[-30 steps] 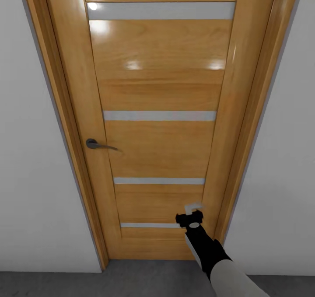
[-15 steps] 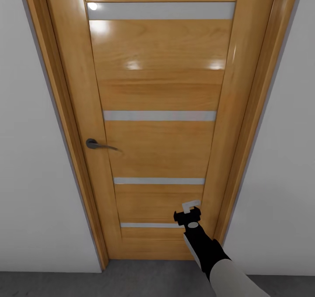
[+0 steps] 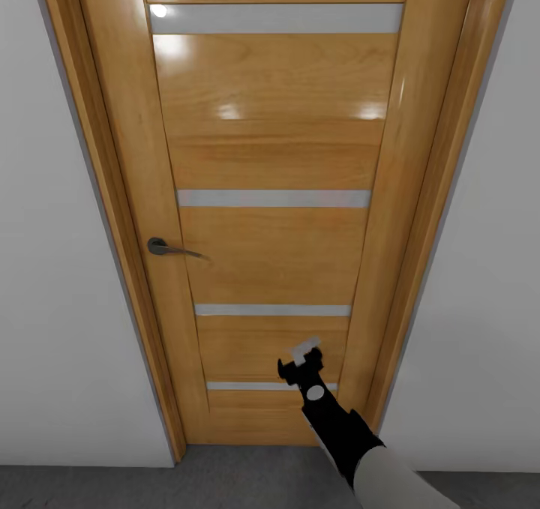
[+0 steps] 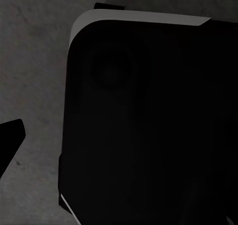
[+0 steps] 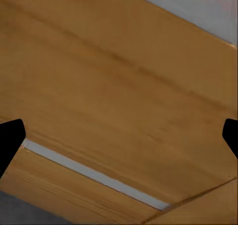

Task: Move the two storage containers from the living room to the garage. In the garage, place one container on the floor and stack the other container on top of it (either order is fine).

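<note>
- The right gripper (image 3: 306, 356) is raised close in front of the lower part of a closed wooden door (image 3: 270, 164), its pale fingertips pointing at the wood.
- In the right wrist view its two dark fingers (image 5: 10, 140) sit far apart at opposite edges of the picture, so the right gripper (image 5: 119, 135) is spread wide and carries nothing.
- Just past the gripper lies the door's lowest pale inlay strip (image 3: 247, 386); more such strips cross the door (image 5: 99, 86) higher above it.
- Well away from the gripper, toward the robot's left and higher, a dark lever handle (image 3: 169, 249) sticks out of the door.
- A wooden frame (image 3: 420, 217) borders the door beside the gripper, with white wall (image 3: 487, 306) beyond it.
- Below the gripper runs the dark grey floor (image 3: 225, 479).
- In the left wrist view, one dark finger (image 4: 10, 140) of the left gripper shows over grey floor (image 4: 34, 61) beside a large black body with a pale edge (image 4: 148, 135); whether that gripper is spread or clenched cannot be told.
</note>
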Tool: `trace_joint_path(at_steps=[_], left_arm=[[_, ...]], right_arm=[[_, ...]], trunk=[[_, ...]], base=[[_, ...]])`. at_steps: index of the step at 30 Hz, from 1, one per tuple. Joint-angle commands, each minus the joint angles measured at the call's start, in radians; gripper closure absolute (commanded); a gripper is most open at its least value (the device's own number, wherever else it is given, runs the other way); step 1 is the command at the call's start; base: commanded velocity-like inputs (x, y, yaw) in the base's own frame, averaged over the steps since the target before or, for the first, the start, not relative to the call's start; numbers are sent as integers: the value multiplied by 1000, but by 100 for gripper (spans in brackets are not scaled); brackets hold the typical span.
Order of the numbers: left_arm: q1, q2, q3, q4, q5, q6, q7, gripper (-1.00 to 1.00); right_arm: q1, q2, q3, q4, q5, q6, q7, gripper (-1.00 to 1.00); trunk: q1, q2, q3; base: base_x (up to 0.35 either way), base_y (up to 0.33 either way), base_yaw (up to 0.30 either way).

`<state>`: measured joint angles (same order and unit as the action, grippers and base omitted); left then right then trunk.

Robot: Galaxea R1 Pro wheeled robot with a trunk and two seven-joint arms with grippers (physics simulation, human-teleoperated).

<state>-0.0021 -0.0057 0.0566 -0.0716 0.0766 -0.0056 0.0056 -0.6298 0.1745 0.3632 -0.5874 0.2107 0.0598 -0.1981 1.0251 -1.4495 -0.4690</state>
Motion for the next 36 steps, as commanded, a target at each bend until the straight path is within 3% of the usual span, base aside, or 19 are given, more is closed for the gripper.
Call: trace_joint_path(at_steps=[1, 6, 24, 25, 31, 34, 35, 36], left_arm=[[0, 0, 5, 0, 8, -1, 1, -100], [0, 1, 5, 0, 8, 0, 1, -100], [0, 0, 5, 0, 8, 0, 1, -100], [0, 0, 5, 0, 8, 0, 1, -100], [0, 0, 5, 0, 8, 0, 1, -100], [0, 1, 5, 0, 8, -1, 1, -100], [0, 1, 5, 0, 8, -1, 1, -100], [0, 1, 5, 0, 8, 0, 1, -100]], right_arm=[[-1, 0, 36, -3, 10, -9, -1, -100], [-18, 0, 101, -68, 10, -56, 48, -100], [-30, 0, 116, -86, 12, -73, 108, -100], [-30, 0, 137, -82, 12, -74, 109, -100], [-30, 0, 163, -79, 16, -74, 109, -100], [-33, 0, 165, -76, 34, -72, 109, -100], [-73, 0, 166, -21, 84, -73, 105, -100], [-88, 0, 166, 3, 89, -74, 103, -100]], trunk=[[0, -1, -1], [0, -1, -1], [0, -1, -1], [0, -1, -1], [0, -1, -1], [0, -1, -1], [0, -1, -1], [0, -1, -1]], base=[[0, 0, 0], [75, 0, 0], [308, 0, 0], [320, 0, 0], [320, 0, 0], [320, 0, 0], [320, 0, 0], [320, 0, 0]])
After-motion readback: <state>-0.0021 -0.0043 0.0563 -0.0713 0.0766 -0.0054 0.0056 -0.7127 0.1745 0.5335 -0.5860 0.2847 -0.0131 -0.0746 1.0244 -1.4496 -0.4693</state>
